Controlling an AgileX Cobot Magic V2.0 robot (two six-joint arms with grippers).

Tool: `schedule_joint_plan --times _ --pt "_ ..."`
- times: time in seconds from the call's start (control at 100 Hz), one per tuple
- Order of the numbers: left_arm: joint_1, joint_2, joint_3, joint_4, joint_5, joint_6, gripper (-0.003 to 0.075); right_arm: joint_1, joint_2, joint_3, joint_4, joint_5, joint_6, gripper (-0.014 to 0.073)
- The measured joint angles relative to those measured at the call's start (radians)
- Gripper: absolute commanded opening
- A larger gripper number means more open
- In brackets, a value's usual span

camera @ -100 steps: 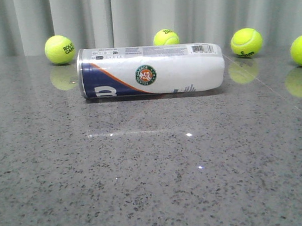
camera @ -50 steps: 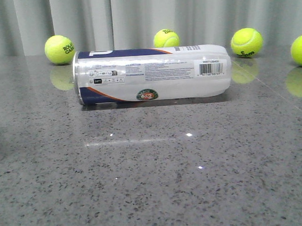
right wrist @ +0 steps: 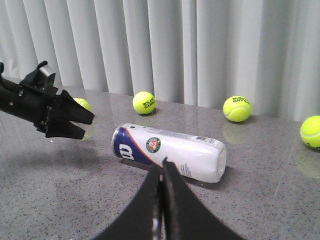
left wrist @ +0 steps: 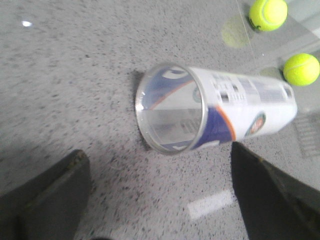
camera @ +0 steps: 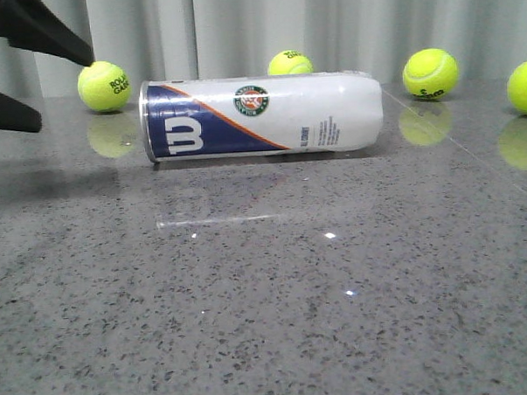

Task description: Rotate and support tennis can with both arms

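Observation:
The tennis can (camera: 260,116) lies on its side on the grey table, its navy Wilson end to the left and the white end to the right. My left gripper (camera: 66,92) is open and empty, in the air left of the can's navy end and apart from it. In the left wrist view the can's clear round end (left wrist: 172,107) faces the open gripper (left wrist: 156,155), and both fingers (left wrist: 50,200) stay short of it. My right gripper (right wrist: 163,167) is shut and empty, on the near side of the can (right wrist: 190,157). The right gripper is out of the front view.
Several yellow-green tennis balls stand along the back by the curtain: one at the left (camera: 104,86), one behind the can (camera: 290,64), one at the right (camera: 430,74) and one at the right edge (camera: 525,87). The speckled table (camera: 269,320) stretches toward the front.
The can has turned about its long axis, so the W logo now faces front, and it has shifted slightly. My left gripper has come into the front view from the left.

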Motion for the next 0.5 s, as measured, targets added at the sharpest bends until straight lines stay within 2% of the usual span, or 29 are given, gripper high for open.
schedule_joint_plan --times 0.21,0.5 --pt "-0.052 0.115 -0.106 -0.007 0.014 0.004 0.0548 0.0 0.0 0.0 0.0 0.0 0.0 -0.006" --pt "-0.069 0.207 -0.218 -0.066 0.025 0.025 0.0548 0.0 0.0 0.0 0.0 0.0 0.0 -0.006"
